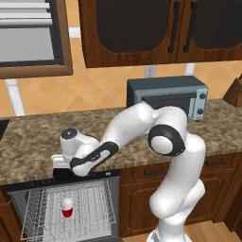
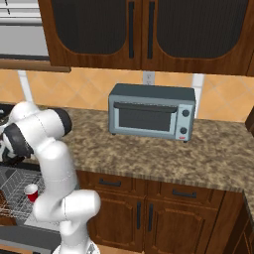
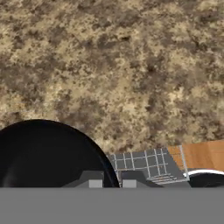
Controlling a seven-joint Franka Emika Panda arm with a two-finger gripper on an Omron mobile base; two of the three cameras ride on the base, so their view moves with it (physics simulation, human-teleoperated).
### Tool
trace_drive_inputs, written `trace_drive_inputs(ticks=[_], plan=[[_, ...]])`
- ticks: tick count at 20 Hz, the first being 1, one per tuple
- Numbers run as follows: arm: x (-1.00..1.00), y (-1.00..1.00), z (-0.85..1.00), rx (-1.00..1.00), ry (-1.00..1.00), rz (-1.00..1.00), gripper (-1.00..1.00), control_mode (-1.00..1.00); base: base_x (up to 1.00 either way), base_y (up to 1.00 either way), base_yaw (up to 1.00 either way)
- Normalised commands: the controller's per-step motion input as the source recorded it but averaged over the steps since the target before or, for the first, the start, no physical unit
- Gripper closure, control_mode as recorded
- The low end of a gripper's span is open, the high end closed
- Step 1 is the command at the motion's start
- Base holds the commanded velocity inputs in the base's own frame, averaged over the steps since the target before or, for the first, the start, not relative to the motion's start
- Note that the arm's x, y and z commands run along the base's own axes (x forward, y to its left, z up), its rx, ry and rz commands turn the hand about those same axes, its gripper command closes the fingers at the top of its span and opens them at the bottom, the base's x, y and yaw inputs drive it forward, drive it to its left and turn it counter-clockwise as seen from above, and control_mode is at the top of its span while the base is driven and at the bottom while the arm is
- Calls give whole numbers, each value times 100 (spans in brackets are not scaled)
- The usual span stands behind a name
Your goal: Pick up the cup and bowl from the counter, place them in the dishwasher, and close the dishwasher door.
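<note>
My gripper (image 3: 112,181) is closed down narrow on the rim of the black bowl (image 3: 43,157), one fingertip just inside the wall and the other just outside it, at the near edge of the granite counter (image 3: 113,65). The rest of the bowl spreads away to the left of my fingers, so I carry it from one side of its rim. From that I judge it will want to tip, and being glossy it may slip; I should lift it straight up before I move sideways, and keep my wrist level. Below and just beyond my hand the dishwasher (image 1: 66,176) stands open with its white wire rack (image 1: 90,203) pulled out. The red cup (image 1: 67,208) already sits in that rack, under my hand and a little toward the arm's side. My best course, I think, is to carry the bowl out over the counter's edge, lower it onto bare wire beside the cup and not on top of it, and let go only once it rests. The dishwasher door is left for after.
</note>
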Motion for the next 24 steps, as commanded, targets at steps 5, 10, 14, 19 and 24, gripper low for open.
trace_drive_inputs(ticks=[5,10,14,19,24], plan=[[-100,-17,-10,8,0,-39,100,-100,0,0,0],[-100,-25,-19,0,0,-41,100,-100,0,0,0],[-100,-37,-32,-1,0,-44,100,-100,0,0,0],[-100,-55,-48,-6,-2,-41,100,-100,0,0,0],[-79,-78,-42,-3,-8,-30,100,-100,0,0,0]])
